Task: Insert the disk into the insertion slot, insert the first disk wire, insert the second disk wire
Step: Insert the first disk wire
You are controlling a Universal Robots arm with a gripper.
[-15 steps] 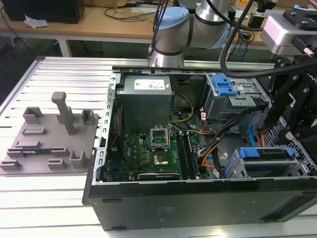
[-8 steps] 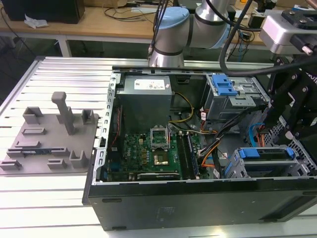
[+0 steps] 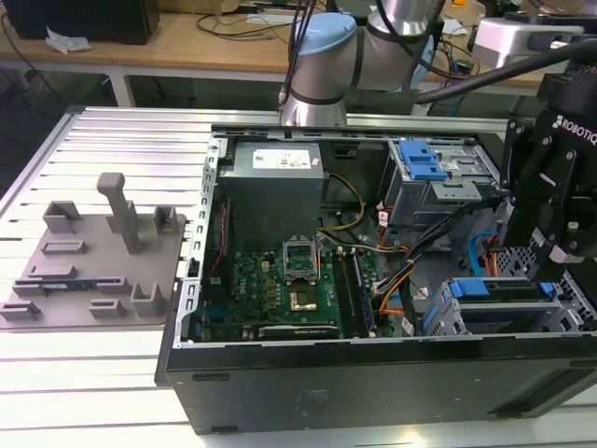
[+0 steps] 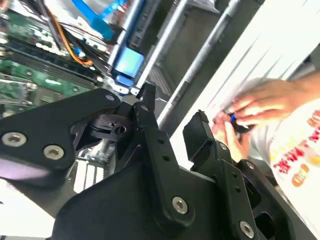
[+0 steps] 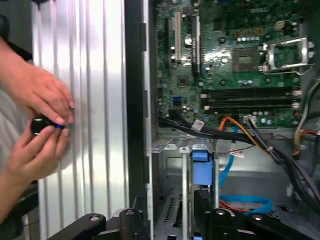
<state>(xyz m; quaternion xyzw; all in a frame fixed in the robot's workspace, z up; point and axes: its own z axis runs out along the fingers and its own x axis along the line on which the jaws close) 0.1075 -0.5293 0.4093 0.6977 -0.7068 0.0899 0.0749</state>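
Second wrist view: empty fingers (image 4: 152, 132) spread apart, disk (image 4: 127, 62) just beyond their tips.

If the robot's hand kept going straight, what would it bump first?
Probably the grey drive cage, by its blue tab, straight ahead of the open hand in the first wrist view. Depth is unclear.

The arm (image 3: 322, 65) is reaching from its base toward the exterior view's right, with the wrist pointing downward. The gripper (image 4: 172, 107) is hanging with its fingers (image 4: 152, 135) spread apart, and it seems to be gripping nothing between them.
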